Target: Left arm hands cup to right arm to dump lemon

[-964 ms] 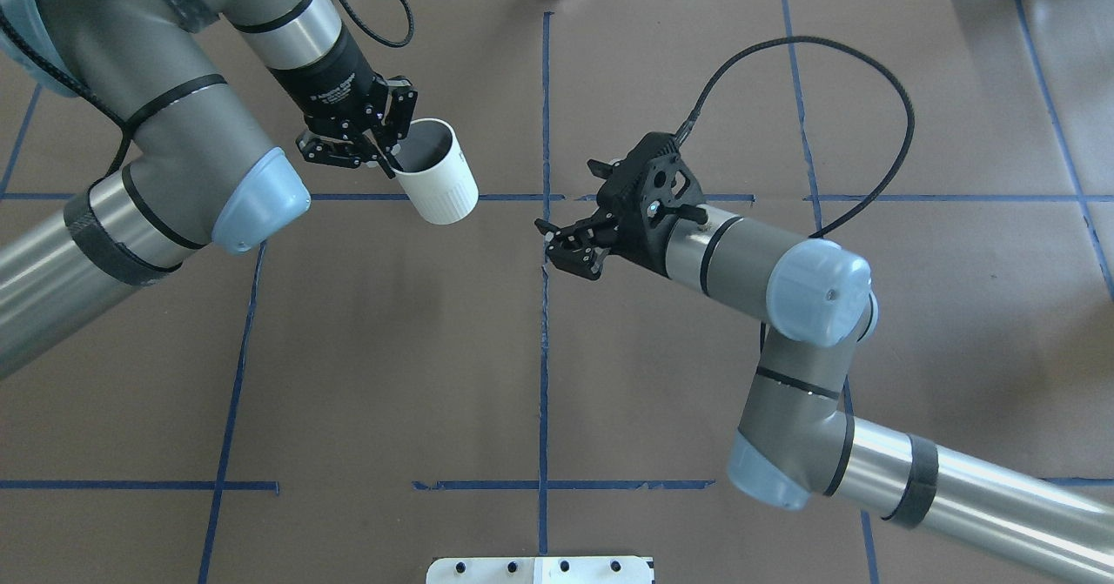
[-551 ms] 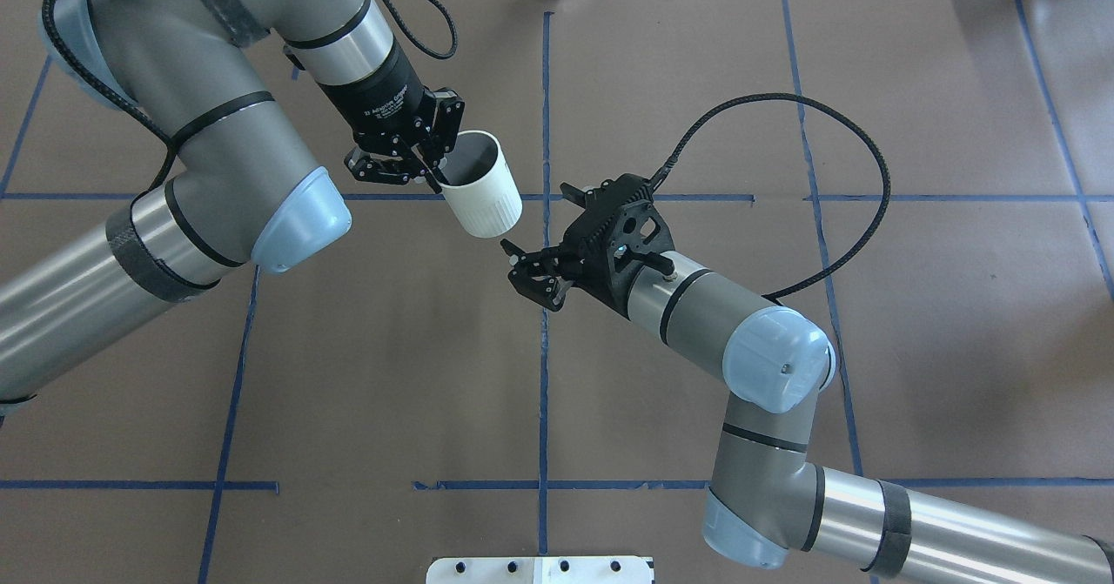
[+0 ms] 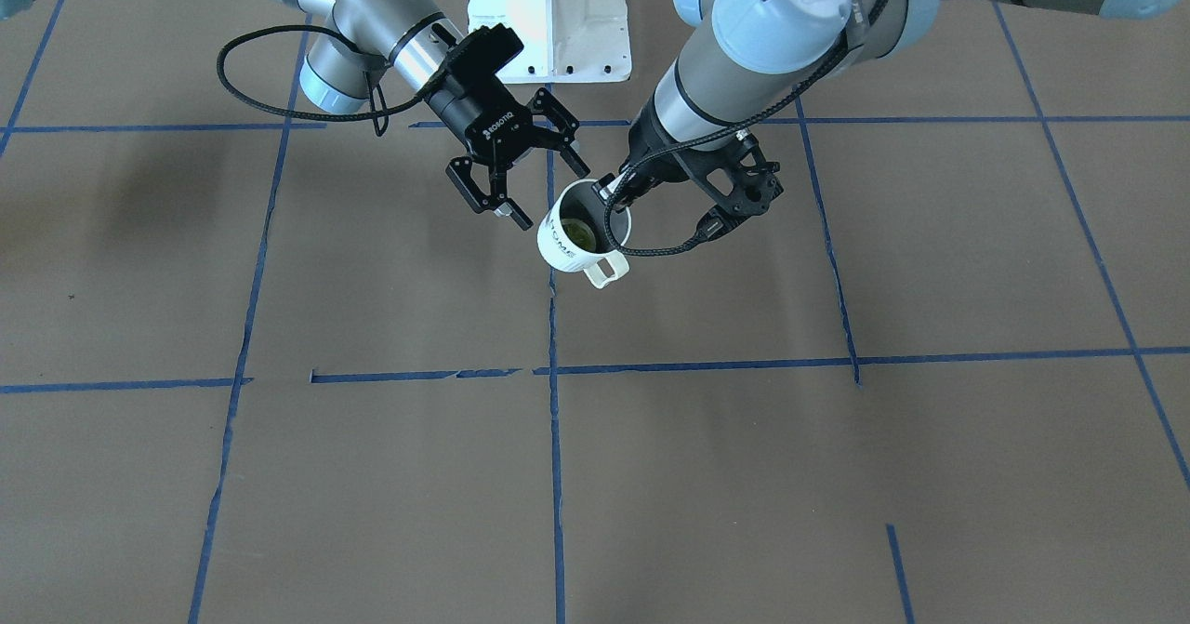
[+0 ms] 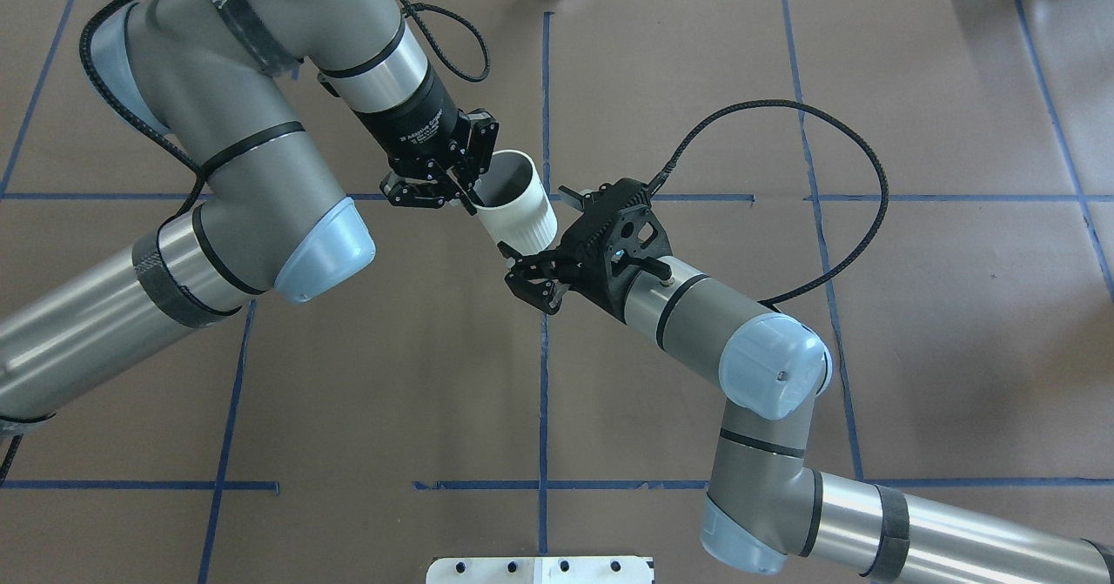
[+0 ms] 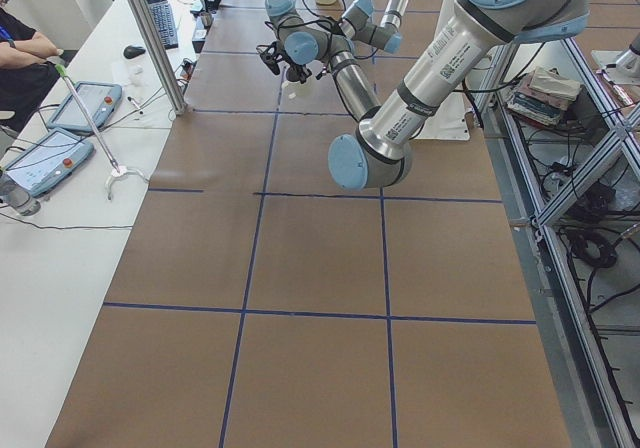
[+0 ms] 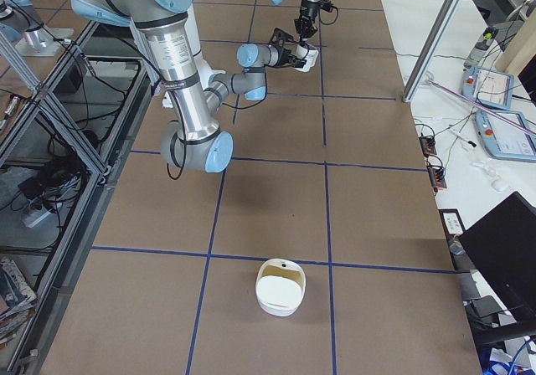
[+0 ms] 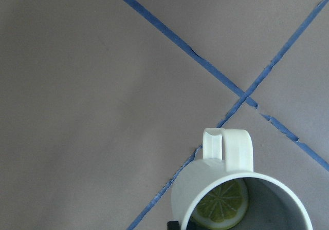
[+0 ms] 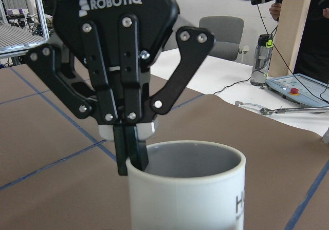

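Note:
The white cup [image 4: 520, 204] hangs above the table's middle. My left gripper [image 4: 474, 191] is shut on its rim, one finger inside and one outside. In the front view the cup [image 3: 569, 241] shows its dark lettering and its handle, and the yellow-green lemon [image 3: 578, 232] lies inside. The left wrist view shows the handle [image 7: 227, 150] and the lemon [image 7: 221, 205] on the cup's bottom. My right gripper [image 4: 525, 277] is open and empty just beside the cup's lower wall, also seen in the front view [image 3: 539, 187]. The right wrist view shows the left gripper [image 8: 131, 160] pinching the cup's rim [image 8: 190, 189].
Brown paper with blue tape lines covers the table [image 4: 348, 375]. A white bowl [image 6: 280, 287] stands near the table's right end. The robot's white base [image 3: 548, 19] is behind the arms. Tablets and cables lie on the side bench [image 5: 70, 118].
My left arm carried the cup to the right, toward the table's centre line. My right gripper moved left and nearer, and now sits open next to the cup.

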Robot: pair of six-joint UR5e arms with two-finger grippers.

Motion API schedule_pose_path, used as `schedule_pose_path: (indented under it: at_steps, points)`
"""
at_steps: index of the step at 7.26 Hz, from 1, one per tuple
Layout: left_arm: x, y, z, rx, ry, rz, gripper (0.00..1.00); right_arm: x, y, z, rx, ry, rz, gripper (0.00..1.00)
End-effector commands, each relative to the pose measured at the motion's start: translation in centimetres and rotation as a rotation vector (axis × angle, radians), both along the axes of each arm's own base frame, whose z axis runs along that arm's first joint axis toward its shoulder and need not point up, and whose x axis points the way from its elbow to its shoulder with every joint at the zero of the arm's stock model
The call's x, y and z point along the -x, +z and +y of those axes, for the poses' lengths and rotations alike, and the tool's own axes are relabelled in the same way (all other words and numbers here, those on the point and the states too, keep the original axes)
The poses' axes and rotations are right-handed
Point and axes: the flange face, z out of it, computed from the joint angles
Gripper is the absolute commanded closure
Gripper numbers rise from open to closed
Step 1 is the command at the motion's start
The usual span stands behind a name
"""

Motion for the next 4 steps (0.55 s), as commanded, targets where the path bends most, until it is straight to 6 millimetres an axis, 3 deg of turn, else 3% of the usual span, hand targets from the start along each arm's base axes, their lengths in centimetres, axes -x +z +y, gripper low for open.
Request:
schedule_pose_path:
  at_steps: [1,4]
  points:
    - [-0.64,-0.36,0.92,-0.003,0.013,0.009,1.0,-0.05,0.06,-0.02,0.0,0.002,0.002,0.0]
    - [-0.53,-1.19,1.78,-0.007,0.022,0.026,1.0,0.04,0.18,-0.06,0.001,0.002,0.005,0.0]
